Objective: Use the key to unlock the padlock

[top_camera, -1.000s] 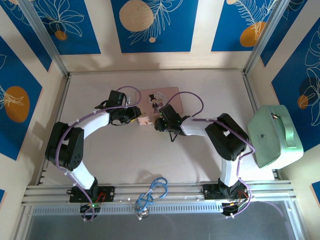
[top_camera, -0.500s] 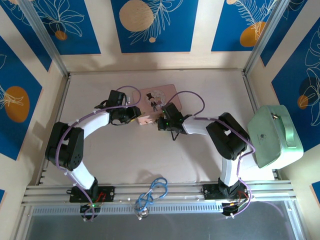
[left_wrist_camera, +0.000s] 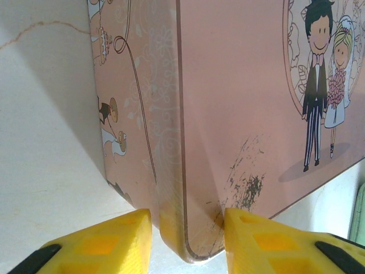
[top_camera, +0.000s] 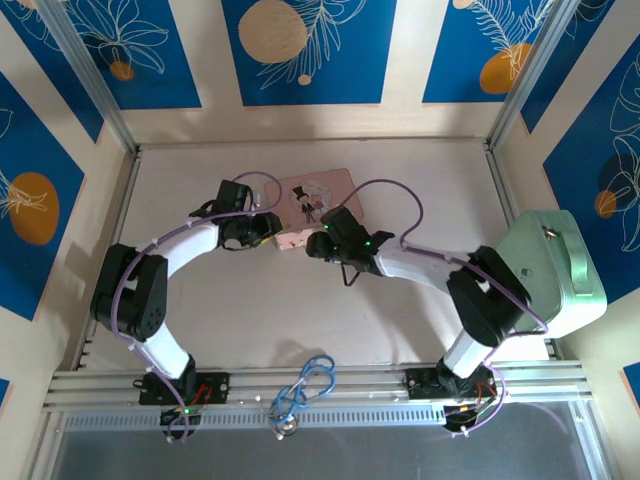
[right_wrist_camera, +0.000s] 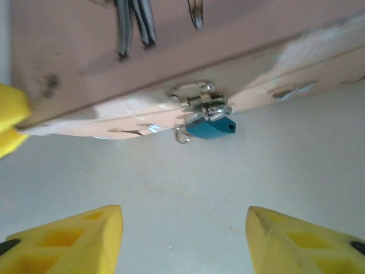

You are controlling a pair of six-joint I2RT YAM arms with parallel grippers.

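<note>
Blue padlock body (right_wrist_camera: 210,128) hangs off the silvery latch (right_wrist_camera: 199,98) on the front wall of the pink box (right_wrist_camera: 85,68). It is tilted, and a small silvery loop sits at its 9 o'clock. In the right wrist view it sits at 12 o'clock, a shade toward 1, from the right gripper (right_wrist_camera: 185,242). It is well ahead of the gap, apart from both yellow fingertips, with bare table between. Jaws on that side are spread wide, nothing in them.

Changes since a second ago, from the overhead view:
- Right arm has stretched out flatter.
- Its elbow has swung out toward 4 o'clock and now sits against the edge of the mint-green case (top_camera: 555,270).
- Its wrist has stayed at the box's front wall, nudged a little toward 9 o'clock.
- Left arm has not shifted; the box has turned slightly, its right end toward 11 o'clock.

Left gripper (left_wrist_camera: 185,240) is closed in on the box's near corner. One yellow finger lies along the patterned side wall, the other over the scuffed edge of the lid. That same yellow finger shows at 9 o'clock in the right wrist view, touching the box's corner.

Box lies flat toward 12 o'clock on the pale table (top_camera: 250,300), between the two grippers. The case is at 3 o'clock.
</note>
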